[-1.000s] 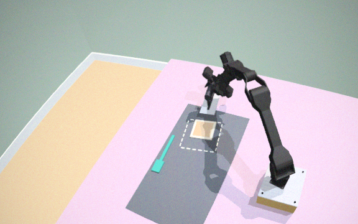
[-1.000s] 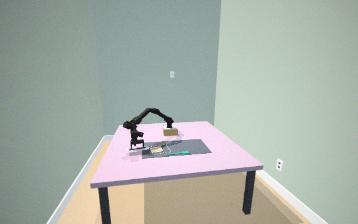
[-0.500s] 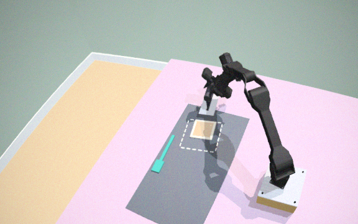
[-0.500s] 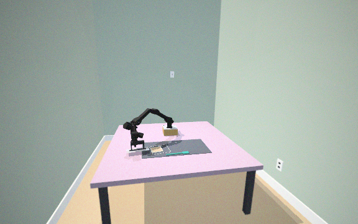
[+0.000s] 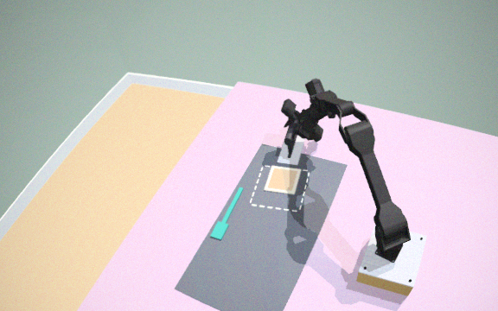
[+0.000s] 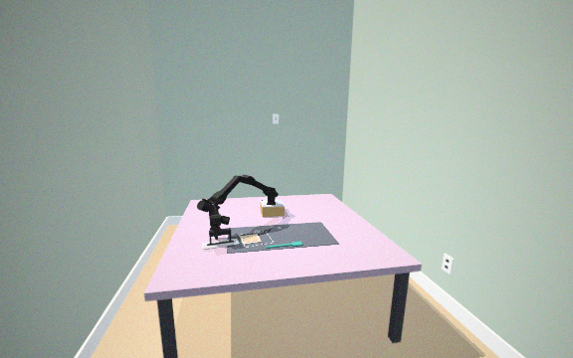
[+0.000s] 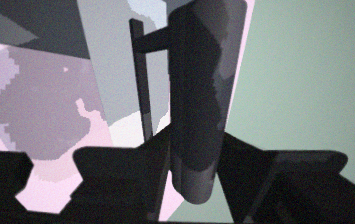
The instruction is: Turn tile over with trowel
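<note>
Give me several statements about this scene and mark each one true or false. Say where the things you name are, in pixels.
1. The jaws are shut on the trowel (image 5: 293, 151) (image 6: 215, 245) (image 7: 123, 75). True.
2. The teal tool (image 5: 232, 211) (image 6: 286, 245) lies on the tile. False: it lies on the grey mat (image 5: 249, 259) (image 6: 316, 234), beside the dashed outline (image 5: 275, 207).
3. The tile (image 5: 283, 180) (image 6: 251, 239) has a pale border around an orange middle. True.
4. The tile lies wholly off the mat. False: it lies on the mat.
5. The arm's base (image 5: 413, 259) (image 6: 272, 211) stands on the mat. False: it stands on the pink table (image 5: 469, 194) (image 6: 366, 259).

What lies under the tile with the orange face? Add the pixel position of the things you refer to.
The tile (image 5: 282, 180) (image 6: 251, 239) rests on the grey mat (image 5: 249, 255) (image 6: 311, 233), inside the dashed outline; the mat directly beneath is covered, so cannot be seen.
</note>
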Action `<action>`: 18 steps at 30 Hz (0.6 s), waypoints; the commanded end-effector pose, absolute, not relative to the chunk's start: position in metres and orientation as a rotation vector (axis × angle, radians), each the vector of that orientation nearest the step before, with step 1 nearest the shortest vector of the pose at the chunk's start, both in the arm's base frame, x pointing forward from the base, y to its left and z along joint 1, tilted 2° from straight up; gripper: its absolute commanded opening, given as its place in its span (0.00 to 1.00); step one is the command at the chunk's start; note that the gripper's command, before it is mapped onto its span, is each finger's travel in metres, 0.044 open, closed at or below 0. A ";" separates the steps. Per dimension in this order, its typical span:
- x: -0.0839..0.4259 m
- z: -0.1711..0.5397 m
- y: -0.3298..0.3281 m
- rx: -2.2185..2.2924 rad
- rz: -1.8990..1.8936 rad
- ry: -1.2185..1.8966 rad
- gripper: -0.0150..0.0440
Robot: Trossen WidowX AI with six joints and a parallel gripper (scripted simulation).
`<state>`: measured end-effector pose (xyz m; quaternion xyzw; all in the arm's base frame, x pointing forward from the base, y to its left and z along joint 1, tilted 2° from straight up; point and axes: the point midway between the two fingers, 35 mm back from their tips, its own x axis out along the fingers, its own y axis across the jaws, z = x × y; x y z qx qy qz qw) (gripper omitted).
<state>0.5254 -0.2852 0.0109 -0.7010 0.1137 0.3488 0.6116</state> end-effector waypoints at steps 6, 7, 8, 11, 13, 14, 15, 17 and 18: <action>0.525 0.009 -0.280 -1.623 0.802 0.248 0.25; 0.525 0.009 -0.278 -1.623 0.802 0.248 0.25; 0.524 0.008 -0.277 -1.622 0.802 0.248 0.25; 0.523 0.008 -0.273 -1.622 0.802 0.248 0.25; 0.522 0.008 -0.270 -1.621 0.802 0.249 0.25; 0.522 0.008 -0.269 -1.621 0.802 0.249 0.25; 0.521 0.008 -0.268 -1.620 0.802 0.249 0.25; 0.520 0.008 -0.265 -1.619 0.802 0.250 0.25; 0.519 0.008 -0.264 -1.619 0.802 0.250 0.25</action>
